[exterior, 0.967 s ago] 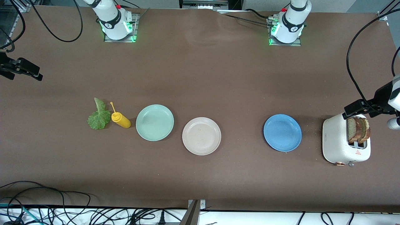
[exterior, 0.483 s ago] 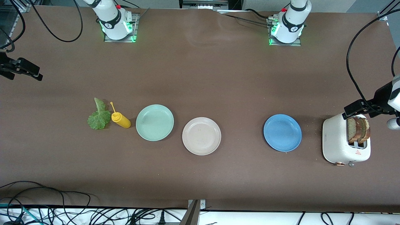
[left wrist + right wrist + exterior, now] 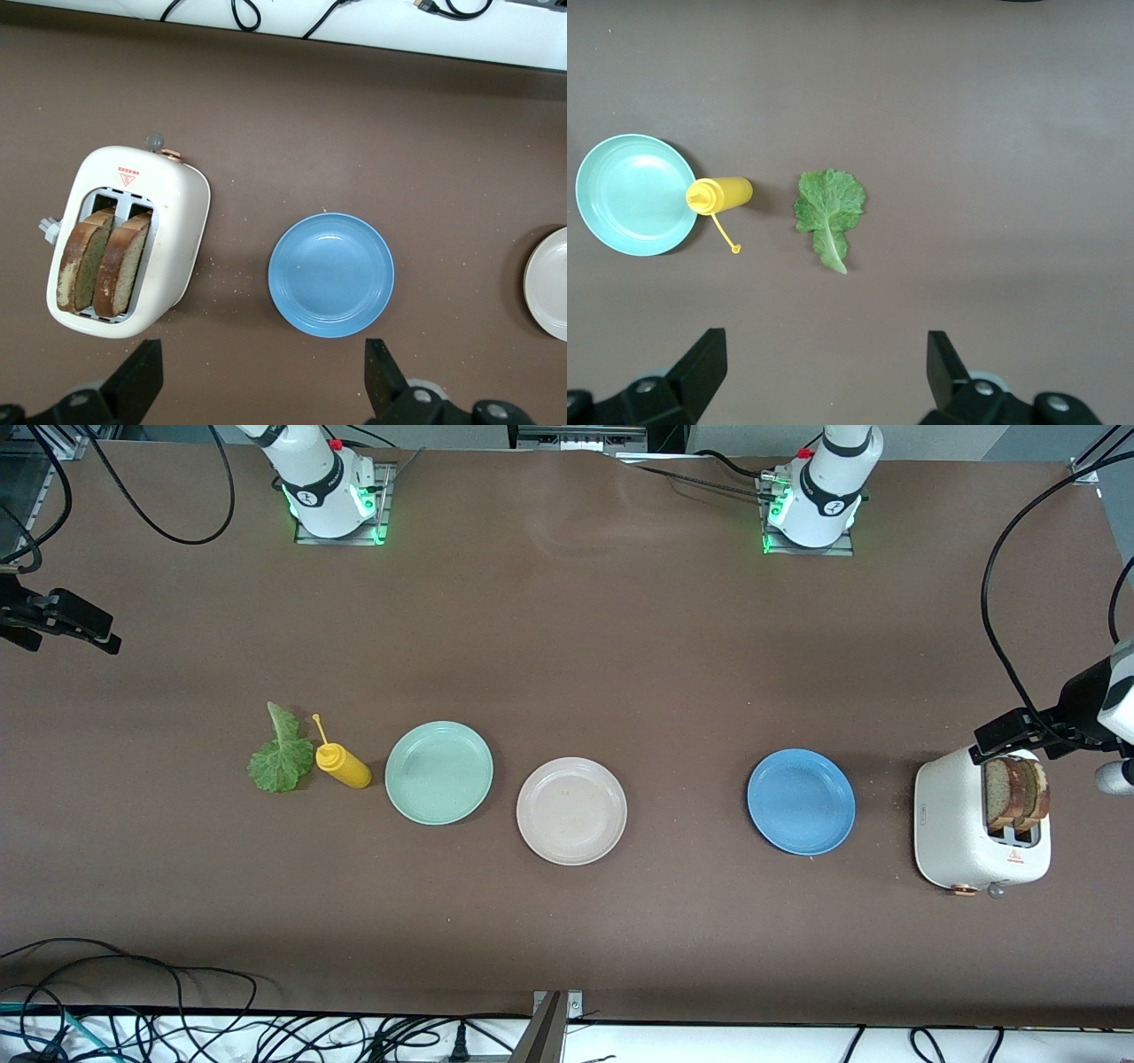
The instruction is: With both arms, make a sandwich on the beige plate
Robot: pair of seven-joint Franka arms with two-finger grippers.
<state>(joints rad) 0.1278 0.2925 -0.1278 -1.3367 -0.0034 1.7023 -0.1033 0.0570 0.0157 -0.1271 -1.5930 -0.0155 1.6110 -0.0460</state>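
Bread comes first: two slices of brown wholegrain bread [image 3: 1017, 793] stand upright in the slots of the white pop-up toaster [image 3: 952, 828] at the left arm's end of the table, while the round cream-beige plate [image 3: 571, 810] sits bare between the round mint-green plate [image 3: 438, 772] and the round blue plate [image 3: 801, 802]. The left gripper [image 3: 264, 381] hangs over the toaster with its fingers spread wide and nothing in them; the right gripper [image 3: 824, 370] waits, equally spread and empty, high over the right arm's end of the table, where the ruffled green lettuce leaf [image 3: 279, 753] lies just beside the yellow plastic squeeze bottle [image 3: 343, 765]. Judging by the layout, a good pick would drop straight down on one slice only, pinching its flat faces (the pair stand close, so the neighbour could be dragged along), then lift vertically clear of the slot. In the front view the right gripper is cut off at the frame's edge, and the toaster's slot depth is hidden.
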